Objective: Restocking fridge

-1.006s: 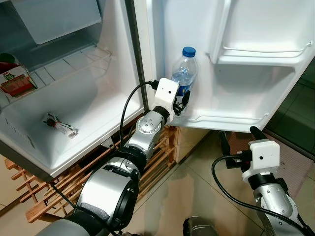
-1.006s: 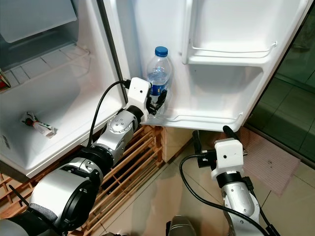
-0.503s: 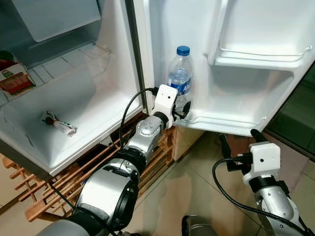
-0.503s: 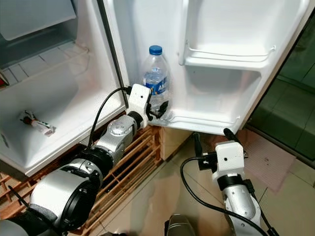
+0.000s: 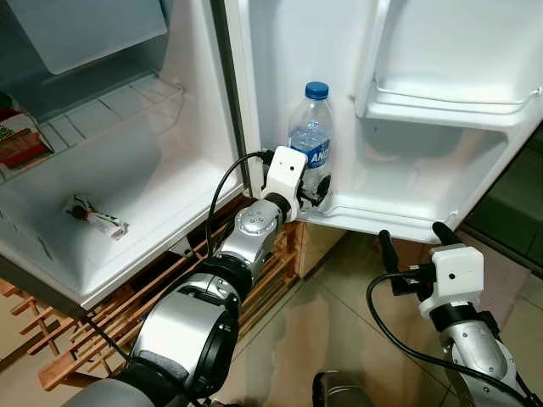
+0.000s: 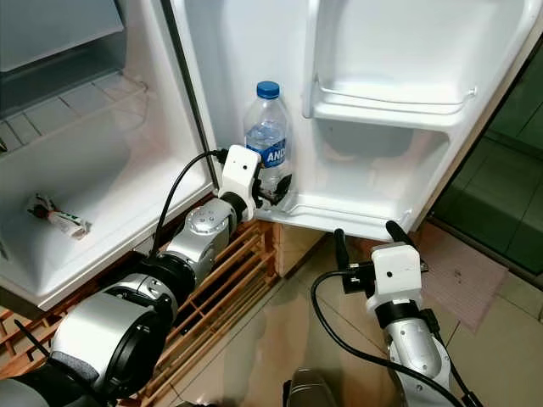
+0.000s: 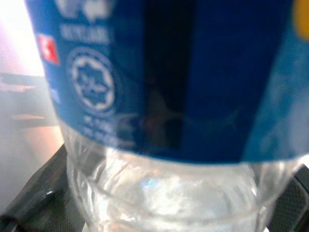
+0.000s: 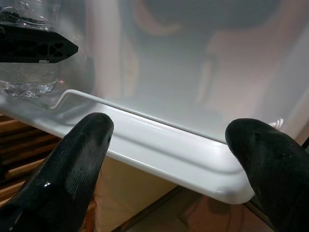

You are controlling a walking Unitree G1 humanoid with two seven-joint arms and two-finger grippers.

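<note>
A clear water bottle [image 5: 310, 136] with a blue cap and blue label stands upright at the hinge end of the fridge door's lower shelf [image 5: 399, 212]. My left gripper [image 5: 316, 191] is shut on the bottle's lower part, one finger on each side. In the left wrist view the bottle [image 7: 159, 96] is very close, with a black finger [image 7: 29, 203] at its edge. My right gripper [image 5: 411, 246] hangs open just below and outside the door shelf, holding nothing. The right wrist view looks between its fingertips [image 8: 72, 159] at the shelf's wire rail [image 8: 145, 118].
The upper door shelf [image 5: 450, 97] sits above and right of the bottle. Inside the fridge lie a small wrapped packet [image 5: 97, 219] on the floor and a carton [image 5: 17, 140] on the wire shelf [image 5: 110, 102]. A wooden slatted rack [image 5: 127, 314] stands under the fridge.
The bottle now stands straighter. The head view has shifted slightly. The right arm holds its place.
</note>
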